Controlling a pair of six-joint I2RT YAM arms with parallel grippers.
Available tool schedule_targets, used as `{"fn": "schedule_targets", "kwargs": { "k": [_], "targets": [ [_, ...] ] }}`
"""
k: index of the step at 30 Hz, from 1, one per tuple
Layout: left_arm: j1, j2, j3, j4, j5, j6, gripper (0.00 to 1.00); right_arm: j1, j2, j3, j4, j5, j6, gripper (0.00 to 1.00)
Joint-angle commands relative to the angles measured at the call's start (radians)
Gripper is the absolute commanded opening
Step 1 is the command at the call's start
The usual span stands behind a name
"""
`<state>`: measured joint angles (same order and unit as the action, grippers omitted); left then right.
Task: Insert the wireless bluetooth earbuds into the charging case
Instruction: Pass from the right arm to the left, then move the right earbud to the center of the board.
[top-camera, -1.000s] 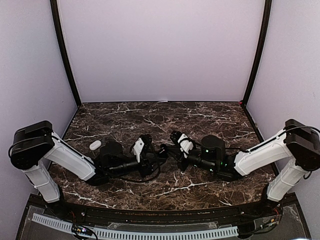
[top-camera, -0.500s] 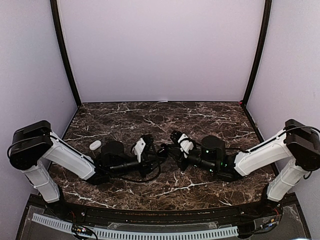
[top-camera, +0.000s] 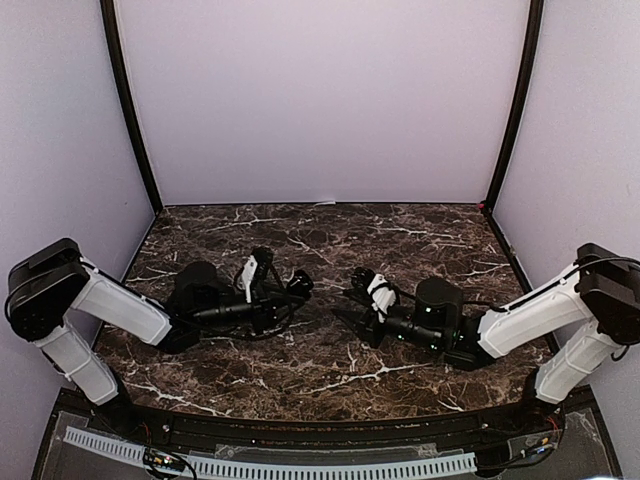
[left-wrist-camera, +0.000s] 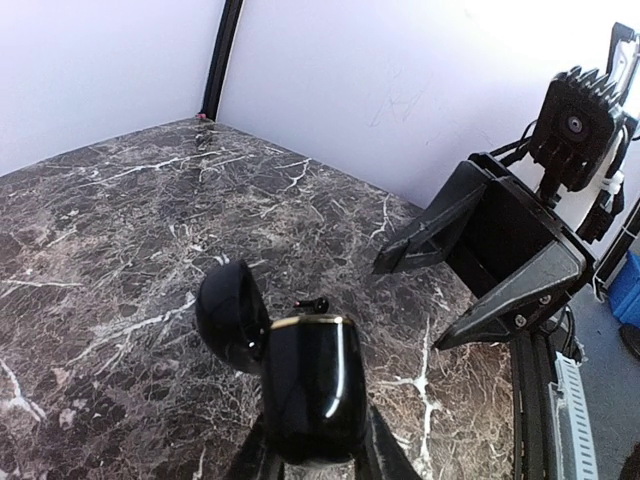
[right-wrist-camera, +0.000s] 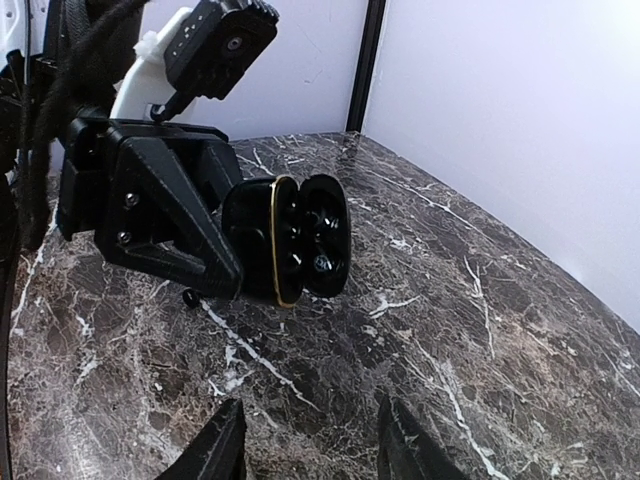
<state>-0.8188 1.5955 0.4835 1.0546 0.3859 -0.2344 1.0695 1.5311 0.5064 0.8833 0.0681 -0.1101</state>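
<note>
My left gripper (top-camera: 292, 285) is shut on a glossy black charging case (left-wrist-camera: 310, 385) with a gold rim. Its lid (left-wrist-camera: 228, 315) is swung open to the left. In the right wrist view the open case (right-wrist-camera: 285, 240) faces the camera and shiny black shapes show inside. A tiny black earbud (right-wrist-camera: 189, 298) lies on the marble under the left gripper; it also shows just beyond the case rim in the left wrist view (left-wrist-camera: 315, 303). My right gripper (top-camera: 348, 318) is open and empty, apart from the case, with its fingers (right-wrist-camera: 225, 450) well above the table. No white buds are in view.
The dark marble table (top-camera: 400, 240) is enclosed by pale walls with black corner posts (top-camera: 125, 100). The two arms lie low across the near half of the table, their grippers facing each other near the middle.
My left gripper has drawn back to the left with the case. My right gripper has pulled back slightly to the right, so a gap has opened between them. The white object by the left arm is now hidden.
</note>
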Motion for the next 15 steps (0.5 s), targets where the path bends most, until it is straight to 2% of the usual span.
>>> {"fn": "schedule_targets", "kwargs": {
  "k": [1, 6, 10, 15],
  "targets": [
    [0.06, -0.076, -0.038, 0.023, 0.147, -0.013, 0.2, 0.007, -0.028, -0.025, 0.098, -0.027, 0.01, 0.46],
    [0.141, -0.129, -0.086, 0.019, 0.205, -0.031, 0.2, 0.006, -0.019, -0.026, 0.106, -0.032, 0.019, 0.48],
    [0.209, -0.185, -0.139, 0.04, 0.196, -0.054, 0.2, 0.006, -0.017, -0.034, 0.128, -0.006, 0.027, 0.51],
    [0.252, -0.235, -0.207, 0.083, 0.158, -0.039, 0.2, 0.006, -0.021, -0.04, 0.147, 0.091, 0.072, 0.64]
  ]
}}
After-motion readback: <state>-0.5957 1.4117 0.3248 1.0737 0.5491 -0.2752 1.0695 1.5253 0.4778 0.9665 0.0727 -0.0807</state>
